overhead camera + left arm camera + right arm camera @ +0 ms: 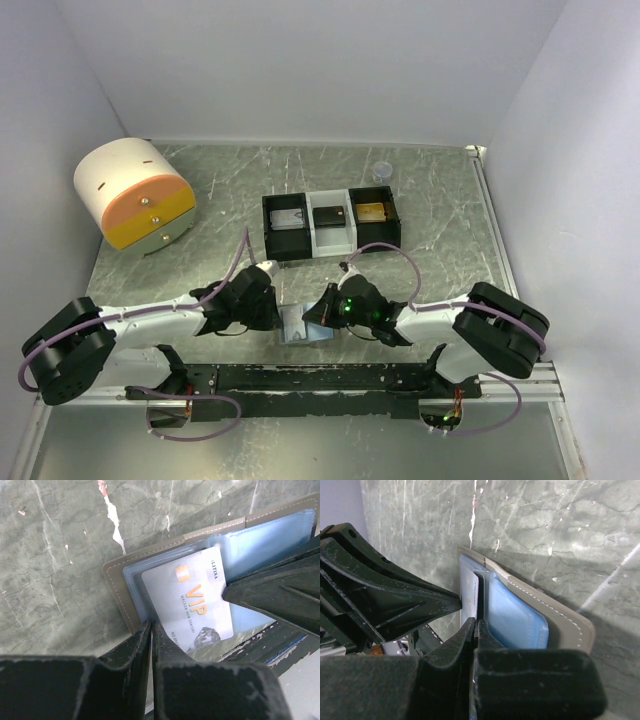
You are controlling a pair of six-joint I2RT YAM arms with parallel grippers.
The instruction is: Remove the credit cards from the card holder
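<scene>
The card holder point(298, 327) lies open on the marble table between my two grippers, a grey two-leaf wallet with pale blue lining point(265, 540). A white card marked VIP point(192, 597) sticks partway out of its pocket. My left gripper point(151, 625) is shut on the left edge of the holder's leaf point(120, 587). My right gripper point(475, 622) is shut on the edge of the white card point(469, 587), beside the blue pocket point(512, 615). In the top view the left gripper point(272, 312) and right gripper point(322, 312) face each other across the holder.
A black-and-white three-compartment tray point(266, 230) stands just beyond the holder, with a card in each compartment. A round white and orange drawer unit point(135, 193) is at the back left. A small clear cup point(381, 171) is near the back wall.
</scene>
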